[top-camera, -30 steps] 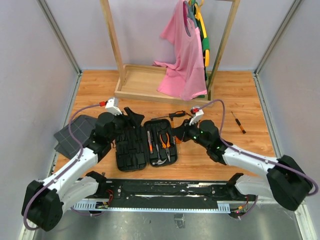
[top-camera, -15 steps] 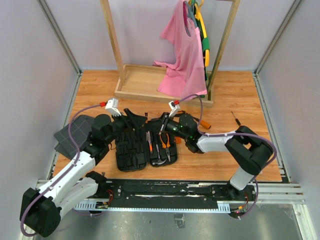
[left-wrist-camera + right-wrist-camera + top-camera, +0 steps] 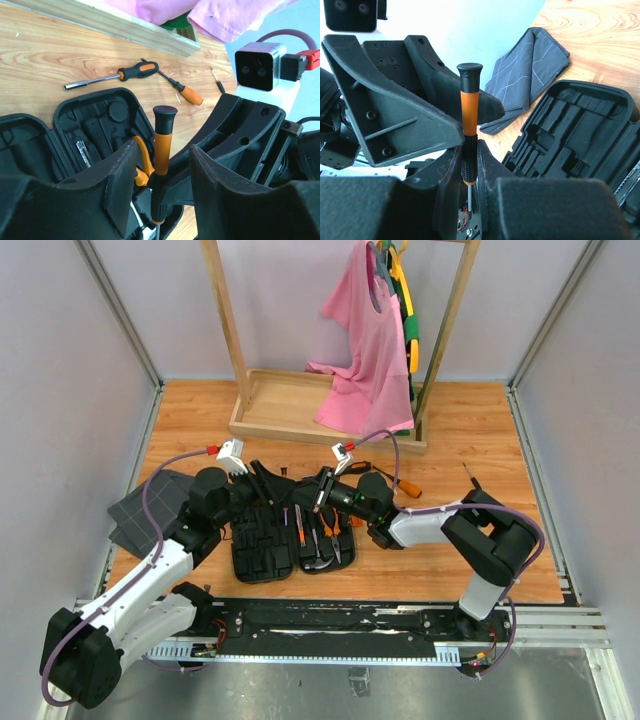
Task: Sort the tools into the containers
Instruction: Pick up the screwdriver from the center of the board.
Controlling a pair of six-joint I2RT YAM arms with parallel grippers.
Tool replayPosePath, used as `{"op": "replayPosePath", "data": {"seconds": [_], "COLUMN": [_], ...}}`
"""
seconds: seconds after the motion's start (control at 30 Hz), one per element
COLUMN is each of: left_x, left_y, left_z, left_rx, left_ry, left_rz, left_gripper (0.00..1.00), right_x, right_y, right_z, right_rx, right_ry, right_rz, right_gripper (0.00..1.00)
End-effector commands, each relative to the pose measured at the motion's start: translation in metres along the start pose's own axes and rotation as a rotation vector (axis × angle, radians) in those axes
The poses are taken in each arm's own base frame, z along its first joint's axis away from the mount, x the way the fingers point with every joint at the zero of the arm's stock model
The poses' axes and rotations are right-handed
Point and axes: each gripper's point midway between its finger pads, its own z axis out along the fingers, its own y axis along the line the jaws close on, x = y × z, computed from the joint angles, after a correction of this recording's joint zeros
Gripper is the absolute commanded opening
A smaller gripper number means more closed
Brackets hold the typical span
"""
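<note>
1. Wood table ran between grey walls. Folded fabric lay at its far left, seemingly no part of the sorting.
2. Left claw stood partly open, one finger on either side of the screwdriver and touching neither side. It was probably set there to take the tool over.
3. Case lay open and flat below both claws. Its left half showed bare slots, while its right half already held pliers and a hammer.
4. Right claw was pinched narrow on the screwdriver's black grip. It held the tool upright over the case with the orange handle free, likely to leave the other claw room to grasp.
5. Right of the case, an orange driver and, farther off, a thin driver lay on the table, not yet sorted.
</note>
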Motion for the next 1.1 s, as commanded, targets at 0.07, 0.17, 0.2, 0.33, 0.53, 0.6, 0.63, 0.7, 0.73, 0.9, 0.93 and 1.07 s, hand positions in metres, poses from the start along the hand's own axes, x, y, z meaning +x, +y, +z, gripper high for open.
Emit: {"op": "replayPosePath", "data": {"seconds": [0.07, 0.17, 0.2, 0.33, 0.53, 0.6, 0.63, 0.7, 0.73, 0.9, 0.93, 1.07], "left_x": [-0.006, -0.006, -0.007, -0.010, -0.010, -0.010, -0.011, -0.013, -0.013, -0.017, -0.019, -0.021], "left_y": [-0.009, -0.009, -0.008, -0.007, -0.004, -0.002, -0.001, 0.003, 0.006, 0.022, 0.027, 0.044], "left_z": [0.001, 0.001, 0.000, 0.000, -0.001, -0.001, -0.001, -0.002, -0.003, -0.006, -0.008, -0.014], "left_rx": [0.010, 0.005, 0.002, -0.019, -0.044, -0.053, -0.062, -0.091, -0.111, -0.207, -0.238, -0.342], "left_ry": [-0.008, -0.006, -0.008, -0.014, -0.006, -0.003, -0.003, -0.002, 0.006, 0.000, -0.001, 0.000], "left_rz": [-0.004, -0.004, -0.003, 0.003, 0.025, 0.038, 0.046, 0.062, 0.073, 0.107, 0.112, 0.126], "left_gripper": [0.42, 0.36, 0.34, 0.20, 0.01, 0.00, 0.00, 0.00, 0.00, 0.01, 0.01, 0.00], "right_x": [0.001, 0.002, 0.002, 0.002, 0.003, 0.002, 0.000, 0.000, -0.001, -0.002, -0.001, 0.002], "right_y": [0.020, 0.018, 0.017, 0.015, 0.012, 0.014, 0.016, 0.018, 0.019, 0.011, 0.007, -0.010], "right_z": [0.005, 0.004, 0.004, 0.004, 0.001, 0.001, 0.001, -0.001, -0.002, -0.012, -0.015, -0.031], "right_rx": [-0.077, -0.071, -0.068, -0.052, -0.038, -0.043, -0.049, -0.051, -0.048, 0.013, 0.035, 0.143], "right_ry": [-0.006, -0.008, -0.008, -0.003, -0.001, 0.000, -0.001, 0.002, 0.004, 0.013, 0.020, 0.068], "right_rz": [-0.033, -0.042, -0.046, -0.058, -0.095, -0.110, -0.119, -0.137, -0.148, -0.229, -0.249, -0.348], "right_gripper": [0.01, 0.01, 0.01, 0.01, 0.13, 0.27, 0.33, 0.43, 0.47, 0.56, 0.57, 0.60]}}
